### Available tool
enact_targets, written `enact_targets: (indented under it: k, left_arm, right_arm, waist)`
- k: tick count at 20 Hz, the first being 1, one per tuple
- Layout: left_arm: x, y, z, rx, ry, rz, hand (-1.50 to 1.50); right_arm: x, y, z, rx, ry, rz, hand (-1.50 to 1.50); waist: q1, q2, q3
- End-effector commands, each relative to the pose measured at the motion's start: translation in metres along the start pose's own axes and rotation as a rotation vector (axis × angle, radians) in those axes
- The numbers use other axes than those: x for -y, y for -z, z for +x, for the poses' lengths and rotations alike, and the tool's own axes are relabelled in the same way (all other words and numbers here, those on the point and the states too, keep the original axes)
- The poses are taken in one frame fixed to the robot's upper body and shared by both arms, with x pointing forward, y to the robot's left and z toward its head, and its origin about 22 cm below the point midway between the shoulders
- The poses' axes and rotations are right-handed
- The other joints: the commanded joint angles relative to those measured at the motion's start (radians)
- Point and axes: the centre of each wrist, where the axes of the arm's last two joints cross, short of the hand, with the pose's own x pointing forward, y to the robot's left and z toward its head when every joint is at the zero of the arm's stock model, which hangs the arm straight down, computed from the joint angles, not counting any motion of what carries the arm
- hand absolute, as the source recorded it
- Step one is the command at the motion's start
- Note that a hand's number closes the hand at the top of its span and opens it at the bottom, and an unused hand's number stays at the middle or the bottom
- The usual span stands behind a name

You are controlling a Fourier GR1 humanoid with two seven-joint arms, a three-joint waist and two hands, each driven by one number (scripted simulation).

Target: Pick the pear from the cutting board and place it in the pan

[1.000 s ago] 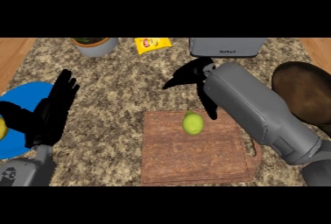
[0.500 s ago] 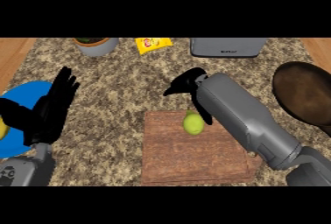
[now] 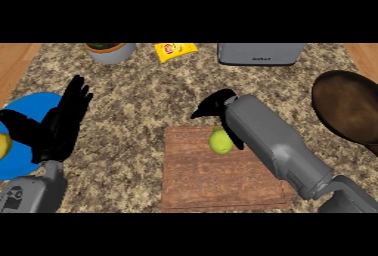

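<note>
The pear (image 3: 219, 142) lies near the far edge of the cutting board (image 3: 214, 180), just beside the right forearm. The right hand (image 3: 215, 103) hangs over the counter just past the board's far edge; whether its fingers are open or curled cannot be told. The pan (image 3: 347, 107) sits at the counter's right edge. The left hand (image 3: 63, 125) rests open, fingers straight, near the left edge over a blue plate (image 3: 22, 150).

Premises: domestic kitchen counter. Evidence: speckled granite-pattern worktop (image 3: 148, 95) with wood trim at far left and right edges. A wooden cutting board (image 3: 221, 175) lies near centre; a dark pan (image 3: 347, 107) sits right; a blue plate (image 3: 26, 107) left. Far edge holds a grey appliance (image 3: 260, 53), a potted plant (image 3: 109, 51) and a yellow snack bag (image 3: 176, 49).
</note>
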Motion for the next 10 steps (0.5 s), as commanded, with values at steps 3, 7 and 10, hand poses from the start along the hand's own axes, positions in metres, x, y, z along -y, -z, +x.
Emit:
enact_targets:
  k: [3, 7, 10]
  left_arm:
    - [0.003, -0.008, -0.009, -0.009, -0.001, -0.009, 0.0]
    - [0.001, -0.02, -0.014, -0.001, -0.009, 0.01, 0.0]
    - [-0.005, -0.001, -0.015, 0.002, -0.009, 0.002, 0.0]
  right_arm:
    - [-0.014, 0.014, -0.01, -0.006, 0.003, -0.009, -1.5]
    - [-0.023, 0.02, 0.004, 0.022, 0.031, -0.022, -1.5]
    - [-0.02, 0.031, 0.013, 0.024, 0.043, 0.007, -1.5]
  waist:
    - [0.006, 0.002, 0.0]
    - [-0.005, -0.004, 0.0]
    - [-0.003, -0.001, 0.0]
